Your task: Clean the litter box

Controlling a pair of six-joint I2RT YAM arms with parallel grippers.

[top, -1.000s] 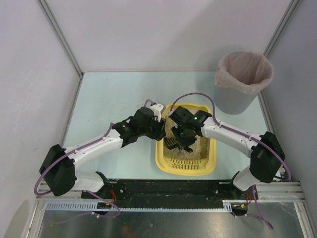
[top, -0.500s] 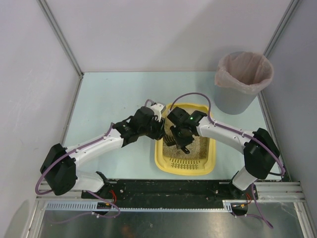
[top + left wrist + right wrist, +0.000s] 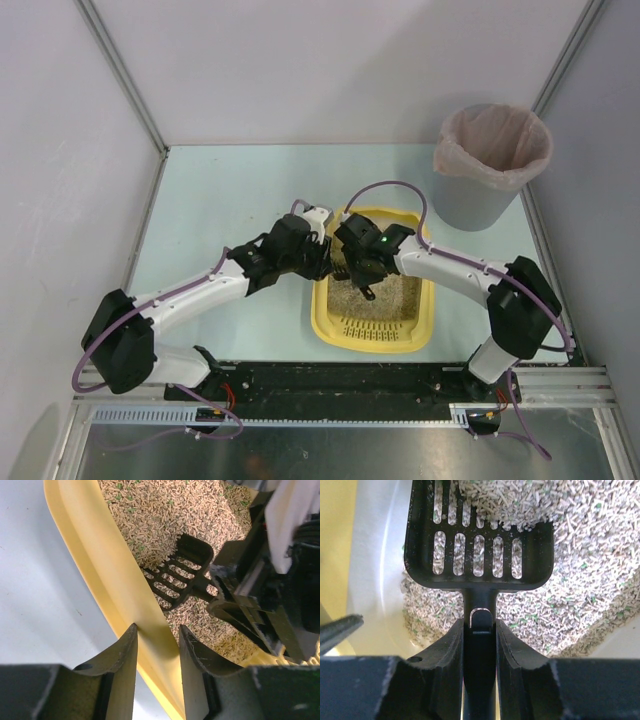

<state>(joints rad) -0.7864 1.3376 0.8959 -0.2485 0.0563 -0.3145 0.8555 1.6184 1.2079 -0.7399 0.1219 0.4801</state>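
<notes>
Litter box: the yellow litter box (image 3: 372,346) lies at the lower centre of the overhead view, on the table (image 3: 220,200). Its slotted rim is at the bottom end.
Bin: the lined bin (image 3: 490,160) stands at the upper right, close beside the box's upper right corner.
Left gripper: the left gripper (image 3: 157,635) is closed over the box's left side wall, with one finger inside and one outside.
Right gripper: the right gripper (image 3: 479,630) is clamped on the handle of the black scoop (image 3: 479,582), which runs straight between the fingers.
Scoop position: the head sits low in the litter (image 3: 580,555), close beside the left wall in the upper half of the box.
Load: pellets are heaped on the front of the blade, and the slots nearer the handle are bare. No clump can be made out.
Step in hand: this looks like digging and sifting.
Doing it well: the blade should stay shallow and level and push forward under the surface. It then lifts slowly with a small shake, so that loose pellets fall back inside the box.
Left arm's part: a firm hold on the wall should stop the box sliding under the push.
Watch for: the blade may catch the near wall, or pellets may spill over the rim.
</notes>
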